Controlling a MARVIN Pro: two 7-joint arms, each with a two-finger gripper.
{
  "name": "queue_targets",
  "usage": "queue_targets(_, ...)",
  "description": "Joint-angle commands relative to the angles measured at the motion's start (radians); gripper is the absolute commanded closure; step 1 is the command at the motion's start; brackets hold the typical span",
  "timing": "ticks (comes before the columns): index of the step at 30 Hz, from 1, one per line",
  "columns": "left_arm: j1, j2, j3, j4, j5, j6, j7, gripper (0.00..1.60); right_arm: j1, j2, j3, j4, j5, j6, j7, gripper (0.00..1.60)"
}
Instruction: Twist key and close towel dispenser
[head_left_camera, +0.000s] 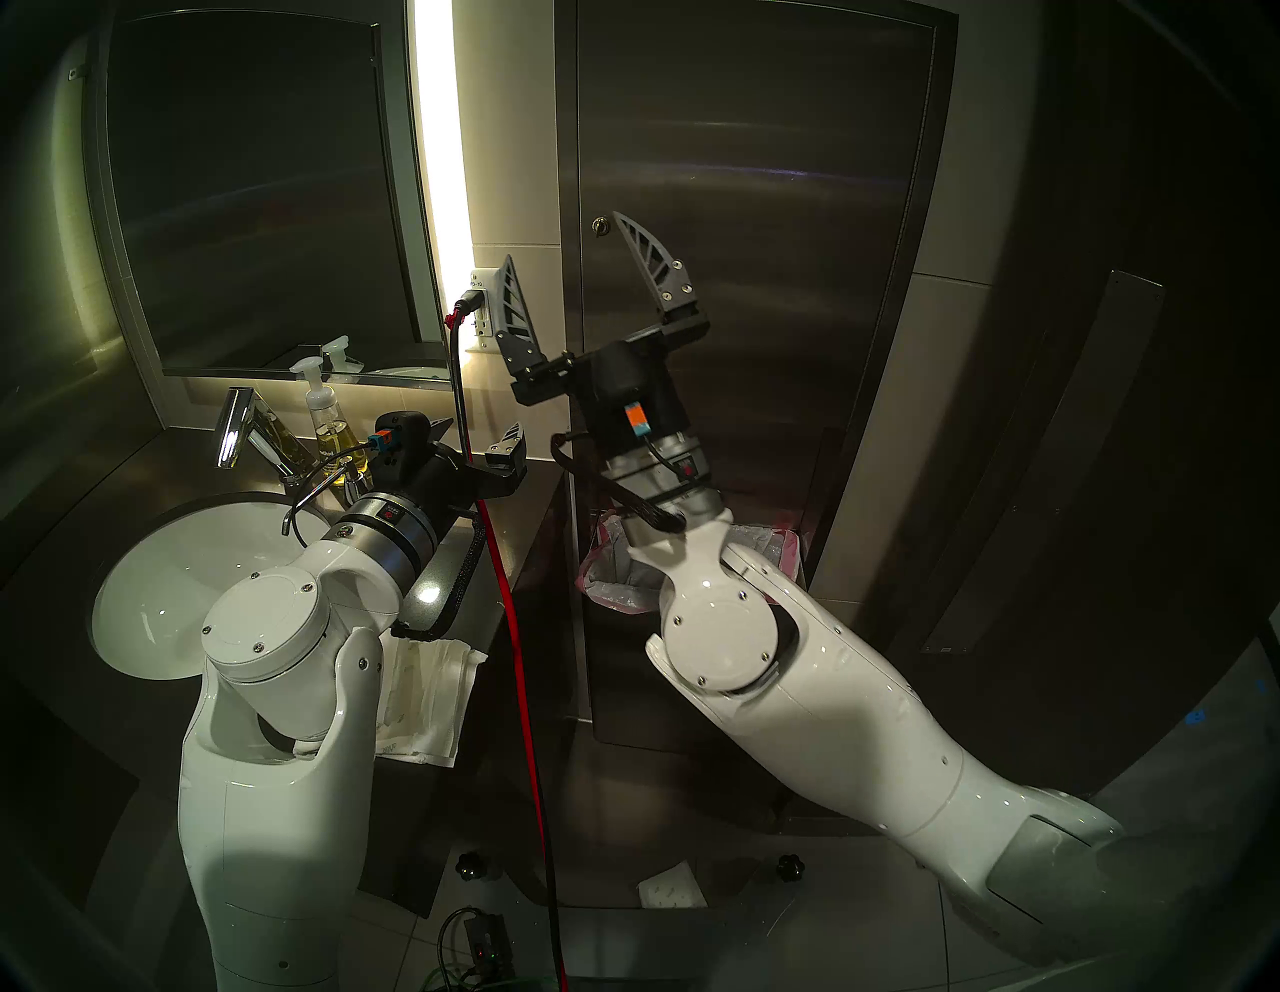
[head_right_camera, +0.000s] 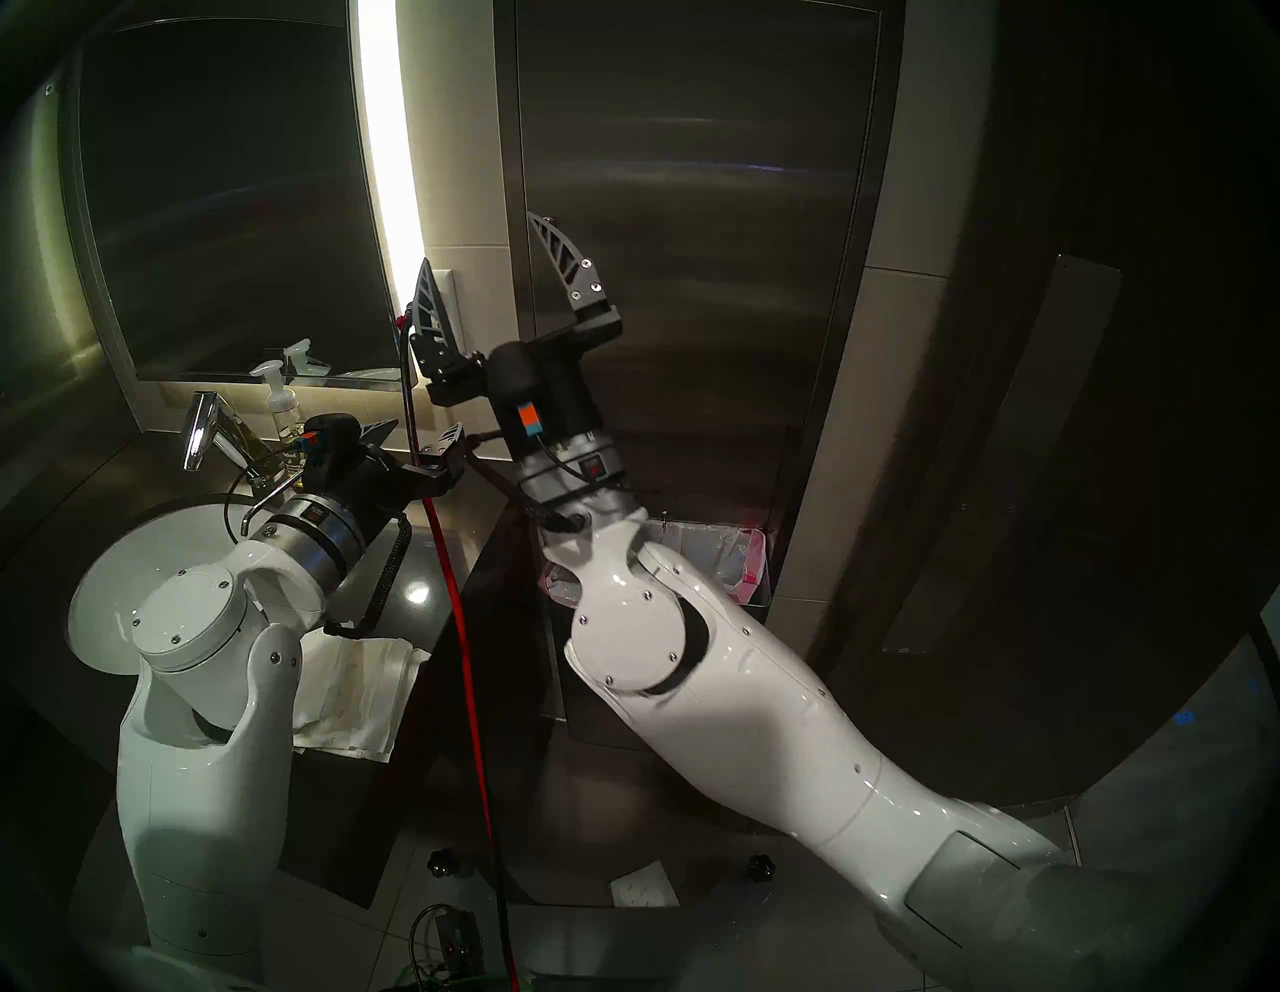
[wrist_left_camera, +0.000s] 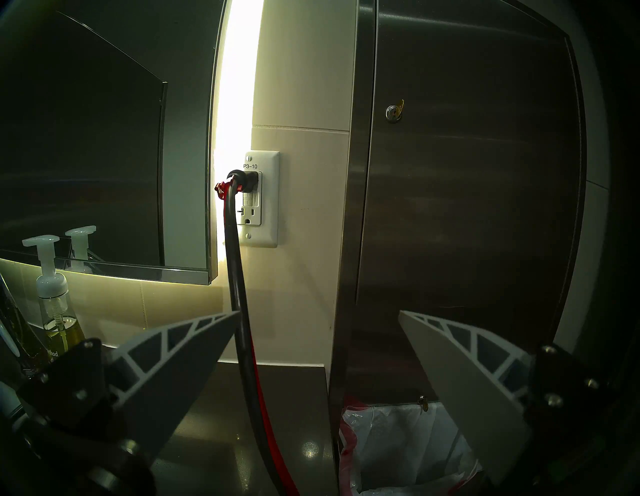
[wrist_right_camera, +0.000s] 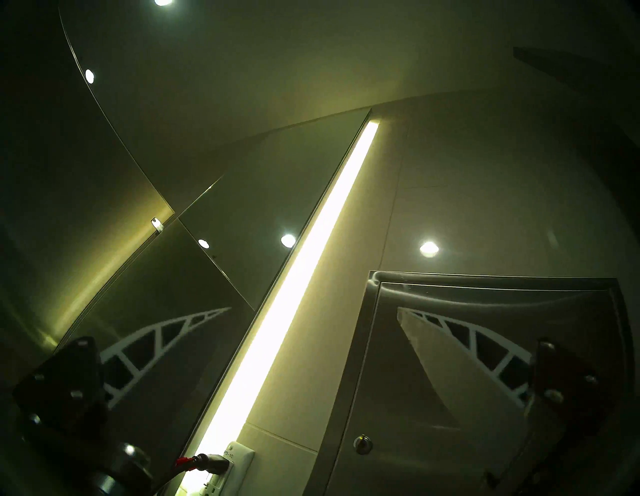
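The towel dispenser (head_left_camera: 748, 277) is a tall brushed-steel wall cabinet, and its long door lies flat against the frame. The small brass key (head_left_camera: 600, 225) sticks out of the round lock near the door's left edge. It also shows in the left wrist view as the key (wrist_left_camera: 400, 105), and end-on in the right wrist view as the key (wrist_right_camera: 362, 444). My right gripper (head_left_camera: 566, 251) is raised in front of the door and open, holding nothing. Its right fingertip is just right of the key. My left gripper (wrist_left_camera: 318, 311) hovers low over the counter, open and empty, facing the wall outlet and the dispenser's edge.
A black and red cable (head_left_camera: 499, 540) hangs from the wall outlet (wrist_left_camera: 261, 199) between the two arms. A sink (head_left_camera: 180, 575), faucet (head_left_camera: 235, 422) and soap bottle (head_left_camera: 329, 415) sit left under the mirror (head_left_camera: 256, 194). Folded white towels (head_left_camera: 422, 700) lie on the counter. A lined waste bin (wrist_left_camera: 398, 446) is below the door.
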Motion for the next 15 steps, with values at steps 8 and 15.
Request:
queue_targets(8,-0.006,0.000,0.000,-0.009,0.000,-0.002,-0.001,0.00,-0.220,0.212,0.062,-0.173,-0.062,-0.013,-0.157,0.00)
queue_targets(15,-0.006,0.000,0.000,-0.009,0.000,-0.002,-0.001,0.00,-0.322,0.307,0.097,-0.205,-0.076,-0.008,-0.262,0.00)
